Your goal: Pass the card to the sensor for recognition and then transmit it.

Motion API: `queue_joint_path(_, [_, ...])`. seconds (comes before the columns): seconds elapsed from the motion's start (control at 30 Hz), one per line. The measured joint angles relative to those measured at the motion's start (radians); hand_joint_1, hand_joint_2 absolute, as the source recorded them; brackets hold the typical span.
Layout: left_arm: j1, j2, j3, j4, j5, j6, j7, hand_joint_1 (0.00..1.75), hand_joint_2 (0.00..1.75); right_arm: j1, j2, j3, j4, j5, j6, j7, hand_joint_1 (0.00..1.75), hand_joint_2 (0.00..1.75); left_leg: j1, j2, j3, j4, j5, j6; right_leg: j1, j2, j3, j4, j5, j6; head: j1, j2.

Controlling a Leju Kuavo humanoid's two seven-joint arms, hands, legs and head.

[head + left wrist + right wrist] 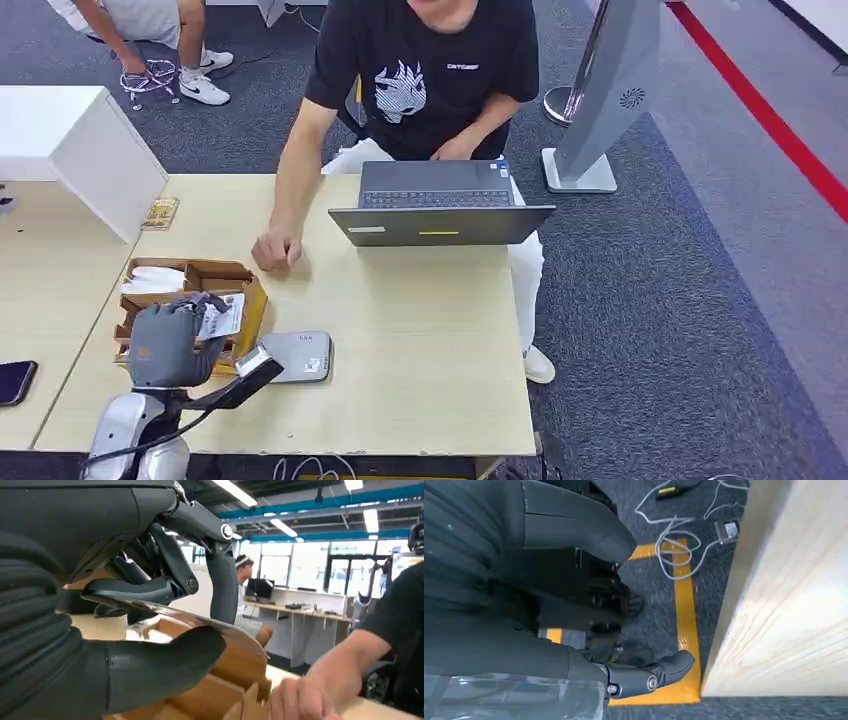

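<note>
Now my left hand (172, 343) pinches a card (222, 318) between thumb and fingers, over the wooden organizer (245, 290); my right hand (644, 677) holds nothing.

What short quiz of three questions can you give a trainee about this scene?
1. True or false: the robot's left hand holds a white printed card.
2. Which lies nearer the light wooden compartment box: A, the flat grey sensor pad, or B, the open grey laptop?
3. Fill in: the person's closed hand rests on the pale wooden ___.
Key: 1 true; 2 A; 3 table.
</note>
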Motion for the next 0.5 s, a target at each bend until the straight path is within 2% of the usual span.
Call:
queue_joint_path(0.2, [0.052, -0.004, 0.002, 0.041, -0.001, -0.006, 0.007, 1.75, 1.75, 0.010, -0.002, 0.007, -0.004, 0.011, -0.009, -0.021, 0.00, 1.75, 0.000, 0.000, 0.000, 0.000, 0.000, 0.000, 0.000, 0.000, 0.000, 0.000, 0.000, 0.000, 0.001, 0.000])
queue_joint_path(0.5, [0.078, -0.007, 0.020, 0.081, -0.055, -0.015, 0.049, 1.75, 1.75, 0.016, -0.002, 0.007, -0.020, 0.039, 0.015, -0.100, 0.00, 1.75, 0.000, 0.000, 0.000, 0.000, 0.000, 0.000, 0.000, 0.000, 0.000, 0.000, 0.000, 0.000, 0.001, 0.000])
